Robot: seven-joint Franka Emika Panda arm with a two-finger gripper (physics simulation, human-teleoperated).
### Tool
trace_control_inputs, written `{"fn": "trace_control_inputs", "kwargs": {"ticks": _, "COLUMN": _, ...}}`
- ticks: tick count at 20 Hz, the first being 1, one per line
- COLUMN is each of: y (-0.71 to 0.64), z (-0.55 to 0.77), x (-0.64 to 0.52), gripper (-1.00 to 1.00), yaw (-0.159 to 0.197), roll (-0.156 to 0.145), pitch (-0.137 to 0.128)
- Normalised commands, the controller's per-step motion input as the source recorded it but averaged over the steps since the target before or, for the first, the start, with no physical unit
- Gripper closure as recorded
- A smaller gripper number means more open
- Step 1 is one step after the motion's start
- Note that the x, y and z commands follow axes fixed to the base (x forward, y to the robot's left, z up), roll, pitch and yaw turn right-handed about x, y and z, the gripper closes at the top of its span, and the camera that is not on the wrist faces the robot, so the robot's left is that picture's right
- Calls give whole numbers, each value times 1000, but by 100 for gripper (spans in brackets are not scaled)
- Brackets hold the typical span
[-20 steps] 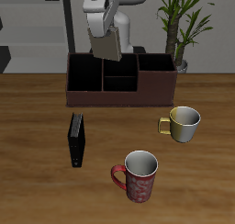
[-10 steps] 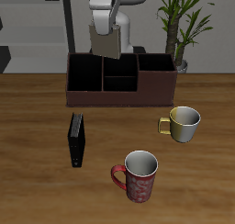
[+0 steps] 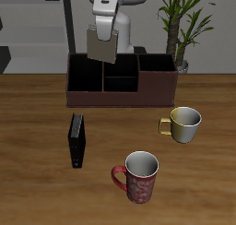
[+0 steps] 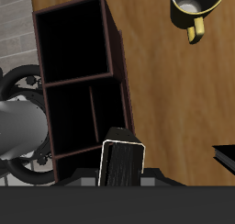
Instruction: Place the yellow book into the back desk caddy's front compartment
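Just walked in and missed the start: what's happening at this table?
The robot's gripper holds the yellow book upright in the air above the back desk caddy. The book hangs over the caddy's cells and has not gone into the front compartment. A black book, a yellow mug and a red mug sit untouched nearer the table's front edge.

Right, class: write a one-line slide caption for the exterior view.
Gripper holds the yellow book above the back desk caddy.
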Motion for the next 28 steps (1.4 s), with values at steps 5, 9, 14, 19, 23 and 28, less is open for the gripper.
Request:
{"fn": "trace_control_inputs", "kwargs": {"ticks": 5, "y": -7, "z": 70, "x": 116, "gripper": 100, "yaw": 17, "roll": -28, "pitch": -21}}
{"fn": "trace_control_inputs", "kwargs": {"ticks": 9, "y": -3, "z": 19, "x": 57, "gripper": 100, "yaw": 24, "roll": -4, "pitch": -18}}
{"fn": "trace_control_inputs", "kwargs": {"ticks": 14, "y": 229, "z": 49, "x": 104, "gripper": 100, "yaw": 6, "roll": 27, "pitch": -8}}
{"fn": "trace_control_inputs", "kwargs": {"ticks": 19, "y": 154, "z": 14, "x": 74, "gripper": 100, "yaw": 19, "roll": 14, "pitch": 4}}
{"fn": "trace_control_inputs", "kwargs": {"ticks": 23, "y": 173, "z": -59, "x": 112, "gripper": 100, "yaw": 30, "roll": 6, "pitch": 24}}
{"fn": "trace_control_inputs", "kwargs": {"ticks": 28, "y": 112, "z": -194, "x": 57, "gripper": 100, "yaw": 84, "roll": -1, "pitch": 49}}
